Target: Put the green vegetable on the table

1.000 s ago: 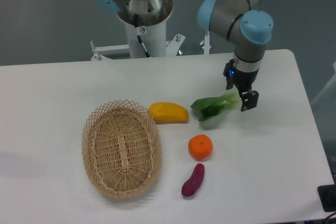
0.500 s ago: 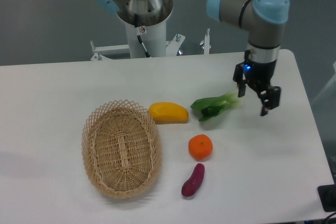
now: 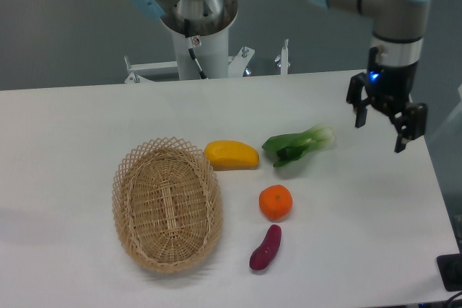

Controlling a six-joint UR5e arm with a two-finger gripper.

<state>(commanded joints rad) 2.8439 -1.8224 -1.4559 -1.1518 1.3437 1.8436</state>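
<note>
The green vegetable [image 3: 297, 146] lies flat on the white table [image 3: 72, 135], its dark leaves toward the left and its pale stem end toward the right. It sits just right of the yellow fruit [image 3: 231, 155]. My gripper [image 3: 381, 132] hangs open above the table's right side, well to the right of the vegetable and apart from it, with nothing between its fingers.
A woven wicker basket [image 3: 167, 203] stands at the left centre with nothing inside. An orange [image 3: 276, 202] and a purple eggplant-like piece [image 3: 266, 247] lie below the vegetable. The robot's base column [image 3: 196, 27] stands behind the table's far edge. The table's right edge is close to the gripper.
The gripper has moved right and upward, away from the green vegetable's stem end. The vegetable stays on the table where it lay.
</note>
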